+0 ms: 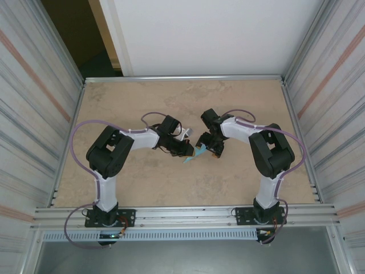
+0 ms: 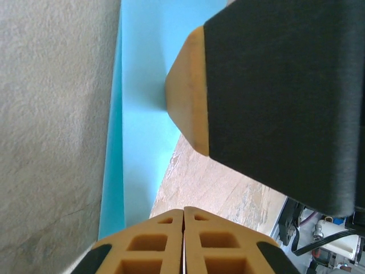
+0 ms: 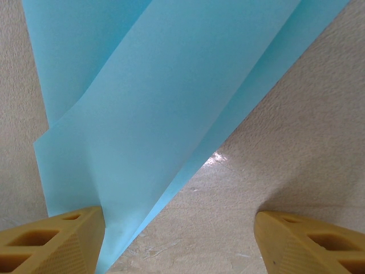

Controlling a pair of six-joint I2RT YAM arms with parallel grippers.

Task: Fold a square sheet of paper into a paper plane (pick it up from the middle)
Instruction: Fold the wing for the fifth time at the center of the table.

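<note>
Paper plane (image 1: 191,154) hemmed between both jaws; table (image 1: 142,184) around open

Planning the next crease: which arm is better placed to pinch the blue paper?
Probably the right: right tool is open with the blue paper reaching between its fingers; left tool is shut.

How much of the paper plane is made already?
Quite a lot. The thin light-blue paper is already folded into overlapping layers with a narrow pointed end. Right now the left gripper is shut right beside it, though I can't tell if it is pinching it. The right gripper stands open around it. No spread wings show, so some shaping probably remains.
</note>
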